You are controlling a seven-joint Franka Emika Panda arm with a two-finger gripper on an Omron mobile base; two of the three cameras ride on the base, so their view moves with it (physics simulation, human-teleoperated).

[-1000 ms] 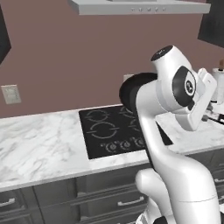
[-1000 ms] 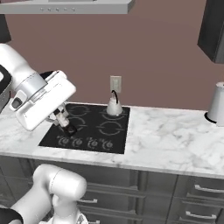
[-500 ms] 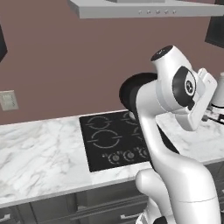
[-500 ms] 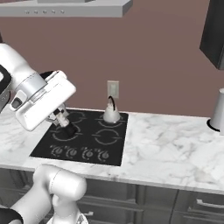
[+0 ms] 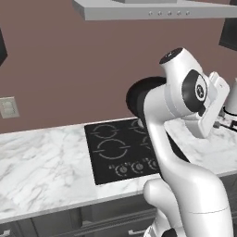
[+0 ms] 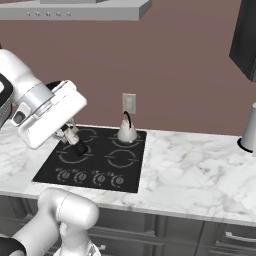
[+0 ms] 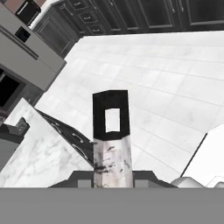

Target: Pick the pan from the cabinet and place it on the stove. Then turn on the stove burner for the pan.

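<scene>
Gripping state: the gripper [image 7: 113,175] is being kept pressed together on the long handle of the pan [image 7: 112,131], which is being seen in the hand view rising straight up between the two fingertips, a rectangular hole near its far end.
Pan, left base view: the round black body [image 5: 139,95] is being held in the air above the back right of the stove [image 5: 111,150], partly hidden behind the white arm.
Gripper, right base view: the fingers [image 6: 75,143] are being shown low over the left burner rings of the stove [image 6: 100,160], not touching the glass.
Kettle, right base view: a small white kettle [image 6: 126,131] is being left on the back right burner.
Cabinet, right base view: the dark cabinet [image 6: 245,35] is being shown at upper right, well apart from the pan.
Counter: the marble counter [image 5: 41,166] is being seen around the stove.
</scene>
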